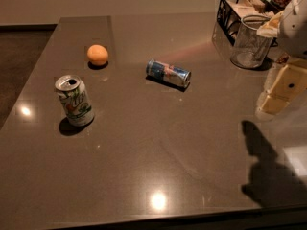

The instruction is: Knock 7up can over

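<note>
Grey-brown polished surface [158,152] carries the white-and-green 7up can [74,101], upright near the left edge and well apart from the robot's cream gripper [280,92] at the far right; the gripper is spread wide open. The task seems to be at its approach step: the next move calls for a long reach leftward, clear of the blue-and-silver can [168,74] lying on its side and the orange [97,54], then a push high on the 7up can. At back right, a black wire basket [221,11] holds pale packets and a clear tumbler [247,47] looks empty.
</note>
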`<action>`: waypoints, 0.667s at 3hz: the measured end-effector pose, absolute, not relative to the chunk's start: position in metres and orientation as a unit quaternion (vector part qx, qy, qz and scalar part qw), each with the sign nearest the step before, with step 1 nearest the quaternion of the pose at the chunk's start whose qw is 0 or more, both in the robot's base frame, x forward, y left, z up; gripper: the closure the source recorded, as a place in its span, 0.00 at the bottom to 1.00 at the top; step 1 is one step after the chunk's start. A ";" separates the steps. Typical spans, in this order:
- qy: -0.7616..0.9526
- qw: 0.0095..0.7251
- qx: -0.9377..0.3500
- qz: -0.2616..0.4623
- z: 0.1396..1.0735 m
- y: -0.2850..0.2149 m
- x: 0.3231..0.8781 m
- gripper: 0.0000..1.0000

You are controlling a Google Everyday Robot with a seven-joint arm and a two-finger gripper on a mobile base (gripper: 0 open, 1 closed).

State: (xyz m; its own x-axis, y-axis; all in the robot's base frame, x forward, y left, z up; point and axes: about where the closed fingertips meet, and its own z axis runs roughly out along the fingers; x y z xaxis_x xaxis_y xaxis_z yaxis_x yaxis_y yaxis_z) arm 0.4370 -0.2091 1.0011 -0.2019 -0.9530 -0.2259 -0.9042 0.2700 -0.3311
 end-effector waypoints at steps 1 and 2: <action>0.773 0.195 -0.601 -0.063 1.001 -0.209 0.437 0.00; 0.784 0.216 -0.582 -0.032 0.995 -0.198 0.449 0.00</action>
State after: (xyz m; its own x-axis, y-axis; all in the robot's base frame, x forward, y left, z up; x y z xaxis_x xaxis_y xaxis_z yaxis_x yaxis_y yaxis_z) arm 0.4488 -0.1978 0.9950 -0.2301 -0.9255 -0.3008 -0.8979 0.3211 -0.3012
